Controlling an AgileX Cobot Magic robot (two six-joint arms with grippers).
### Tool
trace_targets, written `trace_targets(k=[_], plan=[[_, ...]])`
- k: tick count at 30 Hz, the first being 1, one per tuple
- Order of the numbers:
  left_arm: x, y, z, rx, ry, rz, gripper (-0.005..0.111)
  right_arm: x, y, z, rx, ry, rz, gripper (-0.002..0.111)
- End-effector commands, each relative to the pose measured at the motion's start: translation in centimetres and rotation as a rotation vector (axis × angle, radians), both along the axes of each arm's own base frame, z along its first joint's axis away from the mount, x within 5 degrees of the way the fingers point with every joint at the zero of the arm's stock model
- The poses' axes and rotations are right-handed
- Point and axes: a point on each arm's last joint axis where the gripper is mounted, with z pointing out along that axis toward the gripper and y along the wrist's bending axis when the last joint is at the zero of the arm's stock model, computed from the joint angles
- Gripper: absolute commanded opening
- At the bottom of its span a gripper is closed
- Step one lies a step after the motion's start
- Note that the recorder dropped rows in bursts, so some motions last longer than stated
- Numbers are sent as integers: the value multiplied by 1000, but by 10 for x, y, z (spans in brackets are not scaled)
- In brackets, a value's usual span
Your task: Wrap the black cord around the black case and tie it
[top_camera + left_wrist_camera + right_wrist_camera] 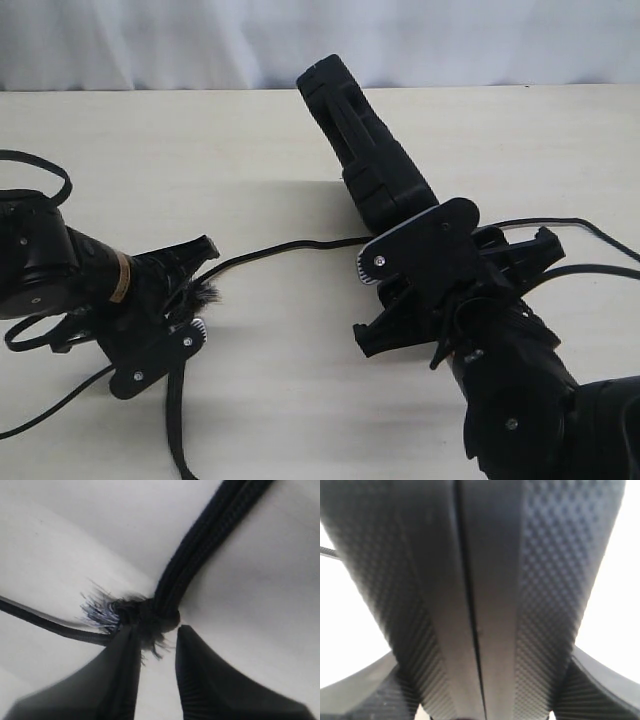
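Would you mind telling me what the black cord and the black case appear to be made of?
The black cord looks like braided textile fibre, matte: a woven rib pattern runs along it, and loose threads fray out at the tuft. The black case looks like moulded plastic, matte: fine dimpled texture, smooth ribs and a straight seam. The exact plastic is unclear.

Left end effector [157, 630] and right end effector [482, 652] both clamped.

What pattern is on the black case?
A grid of small dots covers the black case; the right wrist view shows it best.
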Motion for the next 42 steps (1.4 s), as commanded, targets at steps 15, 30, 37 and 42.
trace_targets(k=[15,30,37,42], plan=[[2,0,2,-53,-16,59,30,2,-1,6,9,-22,3,4],[10,12,2,15,-64,-30,46,1,0,5,8,-10,14,4],[15,6,-20,61,-18,-122,46,1,0,5,8,-10,14,4],[22,-5,-18,47,-43,-156,46,1,0,5,8,-10,14,4]])
